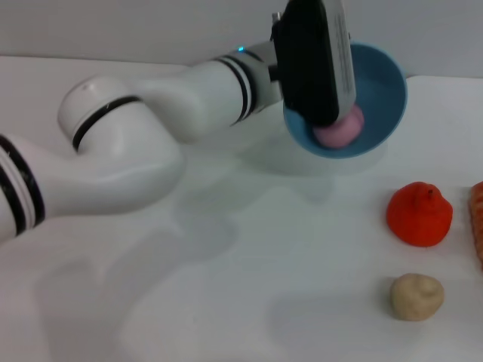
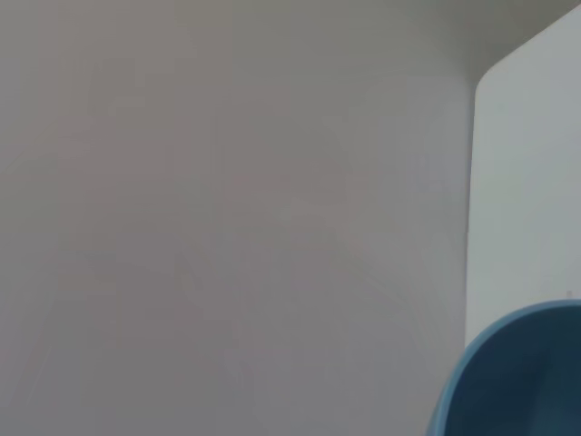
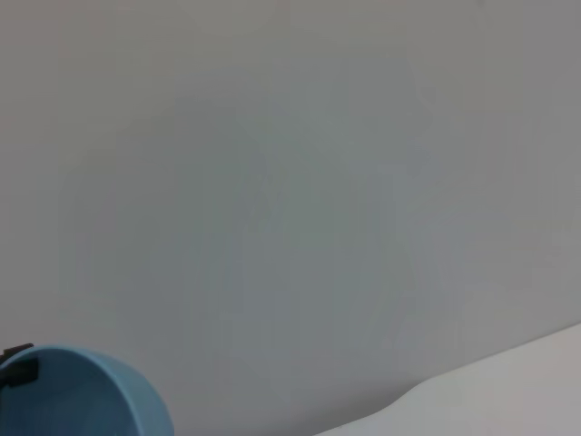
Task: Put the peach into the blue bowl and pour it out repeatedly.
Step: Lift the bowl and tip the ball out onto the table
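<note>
- Left gripper (image 1: 323,83): raised above the surface (image 1: 249,302) at 12 o'clock in the head view, black housing covering the near rim of the blue bowl (image 1: 377,83); fingers shut.
- Blue bowl: lifted clear of the surface, tilted, opening facing the head camera; rim edge also visible in the left wrist view (image 2: 517,381) and right wrist view (image 3: 82,395).
- Peach (image 1: 341,127): inside the tilted bowl, resting against its lowest wall, partly hidden by the gripper housing.
- Red-orange fruit (image 1: 419,214): on the surface at 3 o'clock.
- Beige lumpy item (image 1: 416,296): at 4 o'clock, apart from the red-orange fruit.
- Right gripper: not visible.
</note>
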Tool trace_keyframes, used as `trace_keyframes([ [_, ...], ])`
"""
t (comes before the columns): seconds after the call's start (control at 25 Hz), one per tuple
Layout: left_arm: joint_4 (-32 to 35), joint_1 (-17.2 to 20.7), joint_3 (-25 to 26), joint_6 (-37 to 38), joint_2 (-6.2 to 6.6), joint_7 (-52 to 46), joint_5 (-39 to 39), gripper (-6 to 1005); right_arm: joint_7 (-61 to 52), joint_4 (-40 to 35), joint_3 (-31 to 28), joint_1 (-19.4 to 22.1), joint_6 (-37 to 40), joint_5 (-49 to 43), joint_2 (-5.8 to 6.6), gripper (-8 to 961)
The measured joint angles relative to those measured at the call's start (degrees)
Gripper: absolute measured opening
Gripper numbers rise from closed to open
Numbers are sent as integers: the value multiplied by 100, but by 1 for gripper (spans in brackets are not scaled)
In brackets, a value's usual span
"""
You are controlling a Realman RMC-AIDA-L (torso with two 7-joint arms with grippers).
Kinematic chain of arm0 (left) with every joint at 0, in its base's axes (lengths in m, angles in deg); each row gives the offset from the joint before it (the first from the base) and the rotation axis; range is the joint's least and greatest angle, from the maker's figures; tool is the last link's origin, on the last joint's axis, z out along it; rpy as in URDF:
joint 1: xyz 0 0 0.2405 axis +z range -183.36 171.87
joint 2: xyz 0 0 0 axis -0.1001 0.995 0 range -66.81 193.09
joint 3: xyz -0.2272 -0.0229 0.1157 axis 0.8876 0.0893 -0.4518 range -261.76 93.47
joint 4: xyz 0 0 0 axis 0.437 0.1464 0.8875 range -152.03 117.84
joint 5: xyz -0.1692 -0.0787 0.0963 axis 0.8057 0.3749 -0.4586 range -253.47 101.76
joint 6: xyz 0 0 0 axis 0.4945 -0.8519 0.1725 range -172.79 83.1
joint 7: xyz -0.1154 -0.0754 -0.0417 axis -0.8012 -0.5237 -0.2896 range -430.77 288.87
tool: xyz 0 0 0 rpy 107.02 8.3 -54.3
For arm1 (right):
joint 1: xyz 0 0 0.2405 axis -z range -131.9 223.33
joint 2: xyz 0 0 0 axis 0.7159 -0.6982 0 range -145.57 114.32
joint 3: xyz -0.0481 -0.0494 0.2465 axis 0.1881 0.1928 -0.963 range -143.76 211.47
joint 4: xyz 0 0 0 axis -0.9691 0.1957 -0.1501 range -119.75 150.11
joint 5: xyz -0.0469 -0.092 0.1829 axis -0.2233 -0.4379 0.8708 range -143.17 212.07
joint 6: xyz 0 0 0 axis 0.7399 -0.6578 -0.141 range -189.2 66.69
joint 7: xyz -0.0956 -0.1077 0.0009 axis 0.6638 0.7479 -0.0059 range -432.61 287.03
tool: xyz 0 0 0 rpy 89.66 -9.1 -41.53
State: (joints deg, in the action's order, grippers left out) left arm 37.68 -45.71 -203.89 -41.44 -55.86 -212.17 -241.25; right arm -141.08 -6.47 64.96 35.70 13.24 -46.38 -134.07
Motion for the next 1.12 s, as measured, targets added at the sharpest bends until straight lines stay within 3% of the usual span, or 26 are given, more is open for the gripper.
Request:
trace_keyframes([
  [0.24,-72,524,-364,-1264,2,1275,-1,-1,3,43,-4,-43,-22,-12,-11,541],
  [0.44,-112,651,-562,-1603,2,1542,3,-1,7,73,-5,-79,-37,-24,-13,541],
  [0.6,-98,945,-903,-2353,-7,2571,119,-1,8,80,3,-86,-52,-30,-12,541],
  [0.76,-283,797,-1079,-2334,-11,3029,601,-1,9,157,-11,-120,-56,-30,-3,541],
  [1.12,-371,809,-1271,-2472,-9,3952,628,-2,9,185,-11,-151,-73,-30,5,541],
])
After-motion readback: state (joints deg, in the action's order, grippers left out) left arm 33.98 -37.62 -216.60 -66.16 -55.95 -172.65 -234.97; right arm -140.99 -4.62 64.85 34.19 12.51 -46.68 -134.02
